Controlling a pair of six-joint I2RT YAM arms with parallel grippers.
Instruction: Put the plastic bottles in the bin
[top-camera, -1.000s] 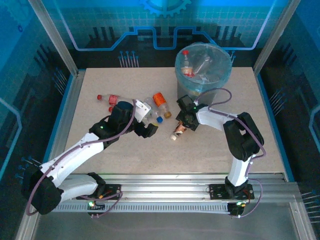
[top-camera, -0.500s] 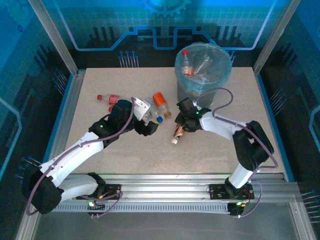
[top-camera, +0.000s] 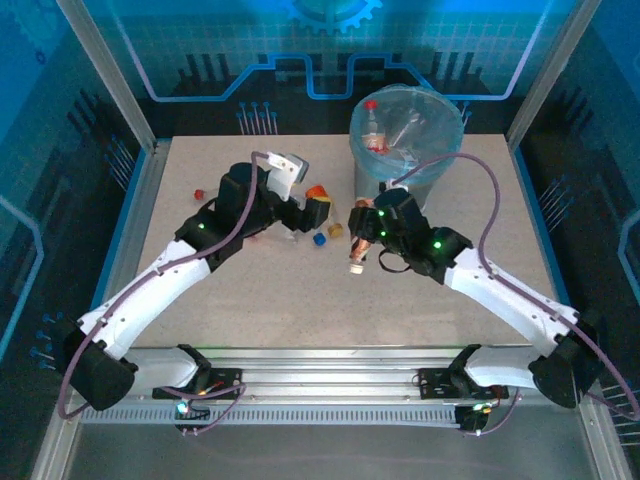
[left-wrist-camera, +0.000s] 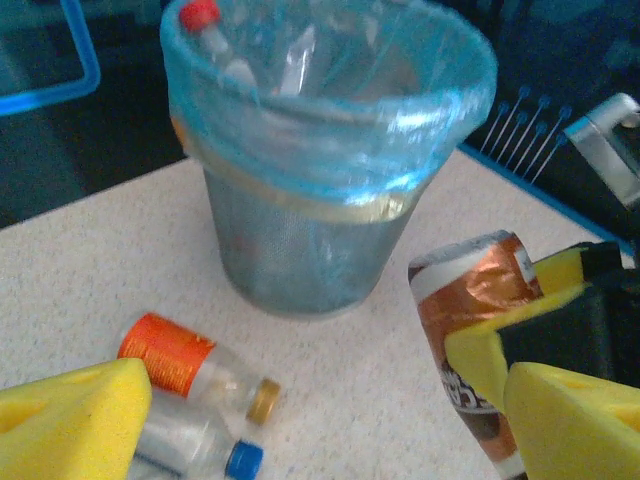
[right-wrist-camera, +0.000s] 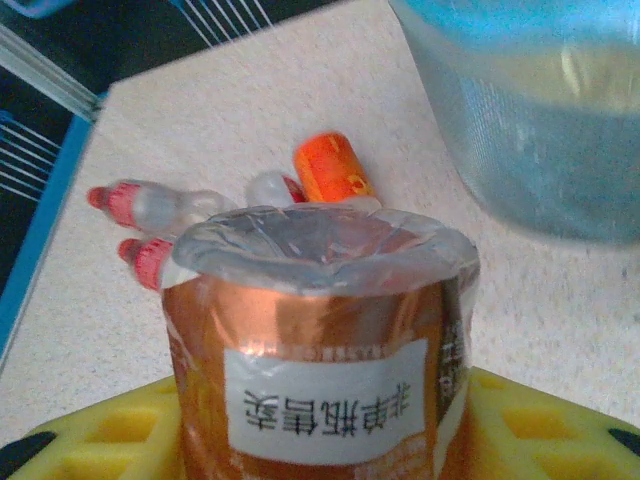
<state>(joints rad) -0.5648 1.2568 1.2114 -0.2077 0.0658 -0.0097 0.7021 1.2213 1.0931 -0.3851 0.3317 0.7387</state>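
My right gripper (top-camera: 364, 238) is shut on a copper-labelled plastic bottle (top-camera: 356, 260), (right-wrist-camera: 320, 370), holding it off the table just left of the bin, white cap down. The bin (top-camera: 407, 140) is a grey mesh bucket with a pale blue liner, and a red-capped bottle (top-camera: 372, 125) lies inside. My left gripper (top-camera: 316, 212) hangs open over a cluster of bottles. Among them are an orange-labelled, gold-capped one (left-wrist-camera: 190, 362) and a blue-capped one (left-wrist-camera: 205, 450). From the left wrist view, the held copper bottle (left-wrist-camera: 470, 300) sits to the right, between the other gripper's yellow pads.
Red-capped bottles (right-wrist-camera: 140, 205) lie further left on the table. The bin's wall (right-wrist-camera: 540, 130) stands close on the right of the held bottle. The beige tabletop (top-camera: 300, 310) is bounded by metal rails.
My right gripper has closed on the copper bottle, lifted it and swung towards the bin as the arm stretched out. My left arm moved away from me, up over the bottle cluster.
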